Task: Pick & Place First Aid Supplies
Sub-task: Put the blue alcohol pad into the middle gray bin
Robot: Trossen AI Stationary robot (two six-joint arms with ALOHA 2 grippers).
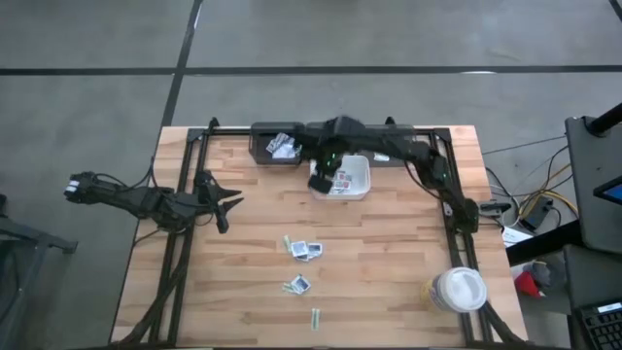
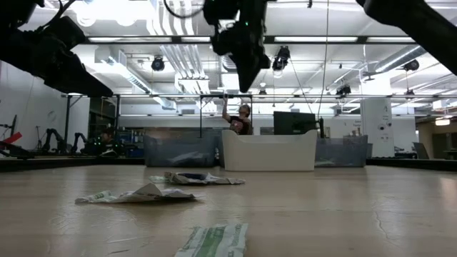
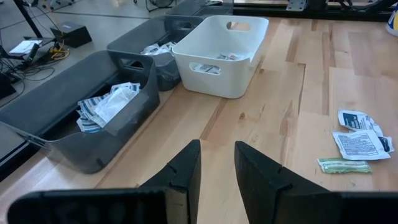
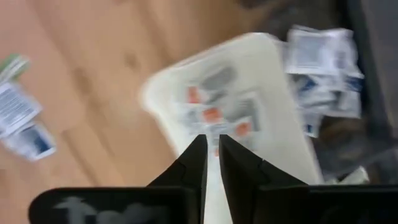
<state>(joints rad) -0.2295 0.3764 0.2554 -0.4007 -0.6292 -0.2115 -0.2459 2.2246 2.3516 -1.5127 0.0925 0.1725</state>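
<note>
Several first aid packets (image 1: 303, 250) are seen loose on the wooden table (image 1: 389, 262), mid-board, well apart from the bins at the far edge; a narrow pale strip (image 1: 315, 317) lies nearest the front. More packets are already sorted: red-printed ones in the white tray (image 1: 362, 185), blue-striped ones in the dark bin (image 1: 260, 148) beside it.

Right pincer (image 1: 323, 181) is held above the near rim of the white tray, fingers drawn narrow with only a slit between them; nothing is seen gripped. Its position over the tray is judged to suit a drop-off, or a start back toward the loose packets.

Left pincer (image 1: 231, 202) is parked over bare table at the left, fingers slightly parted, empty, pointing toward the bins, evidently waiting.

A white-lidded jar (image 1: 459, 290) stands at the front right corner, clear of any path to the packets. Nothing is noted between the right pincer and the loose pile. A person (image 2: 241, 118) is visible in the room beyond.
</note>
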